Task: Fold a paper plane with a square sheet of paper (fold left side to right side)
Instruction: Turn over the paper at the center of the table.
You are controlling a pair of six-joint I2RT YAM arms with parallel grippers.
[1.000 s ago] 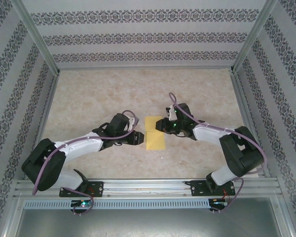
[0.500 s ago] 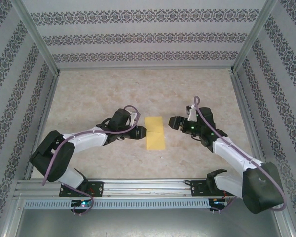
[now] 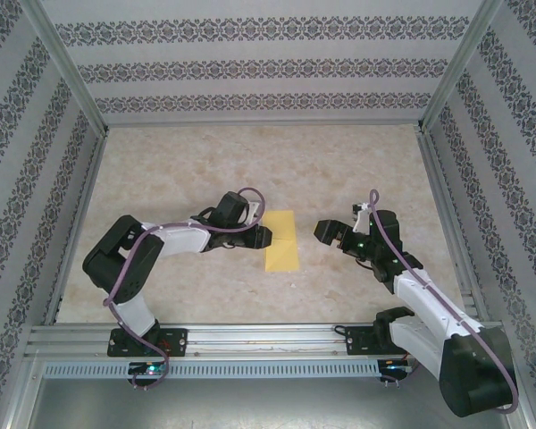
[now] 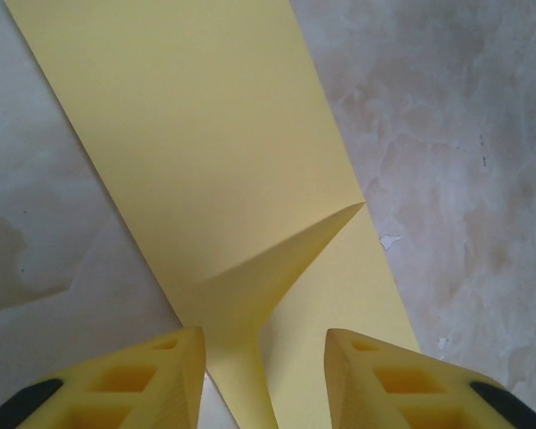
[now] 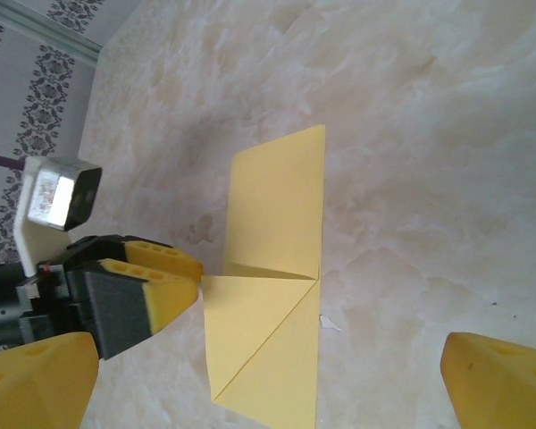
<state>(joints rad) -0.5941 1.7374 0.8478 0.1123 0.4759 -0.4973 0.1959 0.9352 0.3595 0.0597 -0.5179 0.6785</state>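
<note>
The square sheet of paper, a narrow strip with one end folded into a triangle, lies mid-frame on the table in the top view. The left gripper meets its left edge, jaws apart astride a raised flap. The right gripper gapes wide just to its right, clear of it.

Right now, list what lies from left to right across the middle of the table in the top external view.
left pincer → yellow paper → right pincer
</note>
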